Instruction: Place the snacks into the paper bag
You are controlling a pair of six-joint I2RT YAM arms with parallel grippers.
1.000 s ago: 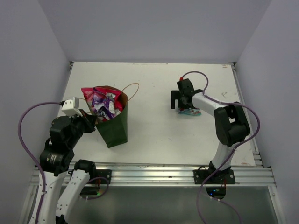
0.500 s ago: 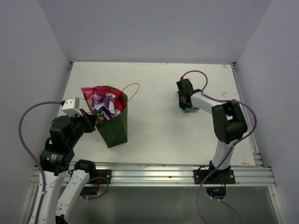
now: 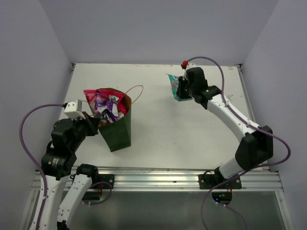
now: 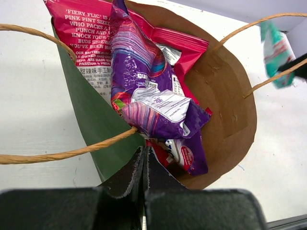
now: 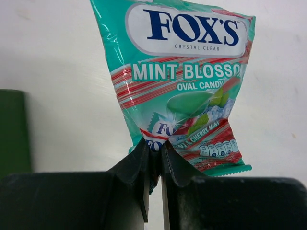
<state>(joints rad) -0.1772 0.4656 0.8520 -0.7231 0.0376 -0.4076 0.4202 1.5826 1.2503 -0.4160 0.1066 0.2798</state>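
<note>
The dark green paper bag (image 3: 116, 132) stands upright at the left of the table, its brown inside (image 4: 225, 100) showing. A red packet (image 4: 84, 36) and a purple packet (image 4: 144, 81) stick out of its mouth. My left gripper (image 4: 144, 154) is shut on the bag's near rim. My right gripper (image 3: 181, 90) hangs above the table at the back right of the bag, shut on the lower edge of the teal snack packet (image 5: 180, 81), a mint candy bag. That teal packet (image 3: 174, 87) is lifted off the table, well apart from the bag.
Tan loop handles (image 3: 136, 91) arch from the bag's rim, one toward the table's middle and one to the left. Pale walls close the table (image 3: 158, 129) at the back and both sides. An aluminium rail (image 3: 158, 177) runs along the near edge by the arm bases.
My right gripper closed on the teal packet lying on the table, then lifted it up and back. The left arm and the bag have not moved.
</note>
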